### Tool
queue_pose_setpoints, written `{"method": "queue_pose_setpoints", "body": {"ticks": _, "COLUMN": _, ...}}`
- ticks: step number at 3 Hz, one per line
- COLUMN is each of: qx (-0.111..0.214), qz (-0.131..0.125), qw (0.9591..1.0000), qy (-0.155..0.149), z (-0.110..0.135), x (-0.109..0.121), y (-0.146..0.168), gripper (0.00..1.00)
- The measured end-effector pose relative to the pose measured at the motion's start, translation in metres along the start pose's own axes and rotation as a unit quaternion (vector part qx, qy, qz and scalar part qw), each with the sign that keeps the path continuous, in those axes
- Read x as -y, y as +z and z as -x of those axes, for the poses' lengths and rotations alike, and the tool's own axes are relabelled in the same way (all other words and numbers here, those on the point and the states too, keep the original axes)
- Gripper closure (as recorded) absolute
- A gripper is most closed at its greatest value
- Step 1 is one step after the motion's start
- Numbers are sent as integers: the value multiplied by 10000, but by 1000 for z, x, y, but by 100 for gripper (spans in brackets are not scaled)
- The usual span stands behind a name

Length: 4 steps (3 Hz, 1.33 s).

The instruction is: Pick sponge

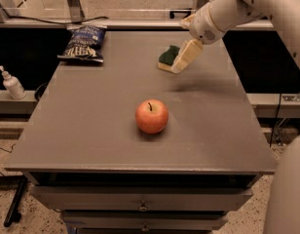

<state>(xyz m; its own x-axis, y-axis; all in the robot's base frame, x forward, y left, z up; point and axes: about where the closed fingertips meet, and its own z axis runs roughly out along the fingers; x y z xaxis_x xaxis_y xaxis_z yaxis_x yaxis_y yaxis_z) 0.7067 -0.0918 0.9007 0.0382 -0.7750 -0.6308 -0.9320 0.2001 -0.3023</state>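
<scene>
Grey surface (91, 111) holds the green-topped, yellow-based foam sponge (166, 57) near its far edge — the cream gripper (185, 57), wide open, sits at its right side and could shove it aside.

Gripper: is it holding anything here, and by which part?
It is holding nothing. The gripper overlaps the right edge of the sponge, which appears to lie on the table; no grip is visible.
</scene>
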Motion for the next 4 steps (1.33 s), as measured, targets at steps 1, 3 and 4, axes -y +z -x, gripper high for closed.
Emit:
{"method": "queue_pose_setpoints", "body": {"ticks": 1, "qx": 48, "qz": 43, "qw": 9997, "qy": 222, "z": -12, "x": 14, "y": 14, "gripper": 0}}
{"method": "queue_pose_setpoints", "body": {"ticks": 3, "qx": -10, "qz": 147, "qw": 9987, "qy": 480, "z": -25, "x": 22, "y": 34, "gripper": 0}}
{"method": "queue_pose_setpoints", "body": {"ticks": 4, "qx": -89, "qz": 197, "qw": 9982, "qy": 556, "z": -33, "x": 21, "y": 43, "gripper": 0}}
